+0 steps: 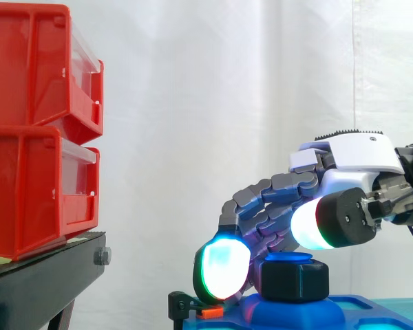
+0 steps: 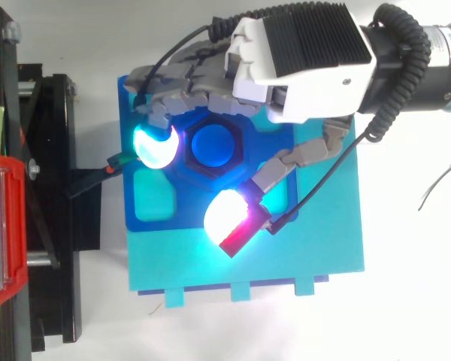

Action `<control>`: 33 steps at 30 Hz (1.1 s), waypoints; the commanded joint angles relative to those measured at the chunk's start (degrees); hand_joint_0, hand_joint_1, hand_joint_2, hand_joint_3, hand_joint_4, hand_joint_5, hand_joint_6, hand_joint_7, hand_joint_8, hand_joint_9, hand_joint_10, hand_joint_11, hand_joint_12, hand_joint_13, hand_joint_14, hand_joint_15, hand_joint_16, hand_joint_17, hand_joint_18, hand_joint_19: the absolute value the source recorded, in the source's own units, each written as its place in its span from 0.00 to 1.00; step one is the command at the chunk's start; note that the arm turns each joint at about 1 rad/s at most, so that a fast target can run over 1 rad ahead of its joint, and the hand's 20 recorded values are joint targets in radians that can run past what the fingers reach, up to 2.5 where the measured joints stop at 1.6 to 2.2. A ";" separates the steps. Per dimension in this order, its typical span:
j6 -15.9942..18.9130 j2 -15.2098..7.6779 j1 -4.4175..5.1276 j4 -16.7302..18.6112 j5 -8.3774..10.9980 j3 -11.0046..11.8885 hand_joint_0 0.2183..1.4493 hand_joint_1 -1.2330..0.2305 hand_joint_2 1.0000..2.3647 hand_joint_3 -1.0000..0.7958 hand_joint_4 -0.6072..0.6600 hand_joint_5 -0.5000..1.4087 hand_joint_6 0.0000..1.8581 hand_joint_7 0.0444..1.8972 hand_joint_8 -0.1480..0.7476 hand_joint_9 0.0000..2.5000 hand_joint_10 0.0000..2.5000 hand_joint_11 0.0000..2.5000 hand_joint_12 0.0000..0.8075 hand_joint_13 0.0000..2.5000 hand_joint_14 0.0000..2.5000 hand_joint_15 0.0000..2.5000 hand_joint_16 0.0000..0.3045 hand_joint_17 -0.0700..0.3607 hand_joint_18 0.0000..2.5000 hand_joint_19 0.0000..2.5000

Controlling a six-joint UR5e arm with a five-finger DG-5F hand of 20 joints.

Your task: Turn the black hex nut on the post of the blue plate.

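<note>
1. Bkgd: white curtain hanging behind. Red bins sitting stacked on a black stand at the side view's left, well apart from the work.
2. Black hex nut sitting on the blue post at the raised middle of the blue plate. The plate is lying on a lighter teal base.
3. Hand reaching over the nut, fingers curling round it but not gripping it yet, by my read. Cyan fingertip sitting at one side; white-red thumb pad sitting nr the other side, contact there unclear.
4. Risk: thumb not seating on a flat, so pads skidding over the corners w/ the nut not turning.
5. Risk: twisting force dragging the plate round on the base, if it isn't fixed. Can't tell.
6. Materials: nut looking like matte hard plastic, six flat faces w/ crisp edges. Post top round and smooth. Plate looking glossy and moulded, w/ rounded recesses. Pads thick, rounded, looking soft.
</note>
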 commanded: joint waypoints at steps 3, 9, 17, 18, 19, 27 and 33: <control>-0.06 -0.01 0.01 0.62 0.04 -0.61 0.15 0.47 0.00 0.28 0.92 0.12 0.27 0.44 0.75 0.14 0.00 0.10 0.80 0.21 0.00 0.24 0.26 0.58 0.17 0.03; -0.06 -0.10 0.10 0.88 -0.05 -0.61 0.15 0.47 0.00 0.28 0.92 0.12 0.27 0.44 0.75 0.14 0.00 0.10 0.80 0.21 0.00 0.25 0.26 0.58 0.17 0.03; -0.15 -0.10 0.19 0.80 -0.05 -0.61 0.15 0.48 0.00 0.28 0.92 0.12 0.27 0.43 0.75 0.14 0.00 0.10 0.80 0.21 0.00 0.25 0.26 0.58 0.17 0.03; -0.23 -0.10 0.19 0.80 -0.05 -0.61 0.15 0.48 0.00 0.28 0.92 0.12 0.27 0.43 0.75 0.14 0.00 0.09 0.80 0.21 0.00 0.25 0.26 0.58 0.17 0.04; -0.32 -0.01 0.19 0.80 -0.05 -0.61 0.15 0.48 0.00 0.28 0.92 0.12 0.27 0.43 0.75 0.14 0.00 0.09 0.80 0.21 0.00 0.25 0.26 0.58 0.17 0.04; -0.15 -0.01 0.19 0.53 -1.19 -0.61 0.15 0.48 0.00 0.28 0.91 0.12 0.27 0.46 0.75 0.14 0.00 0.09 0.79 0.21 0.00 0.24 0.26 0.58 0.17 0.03; 0.12 -0.01 -0.08 0.27 -1.81 -0.35 0.15 0.48 0.00 0.28 0.90 0.12 0.27 0.47 0.75 0.14 0.00 0.09 0.79 0.21 0.00 0.24 0.26 0.58 0.17 0.03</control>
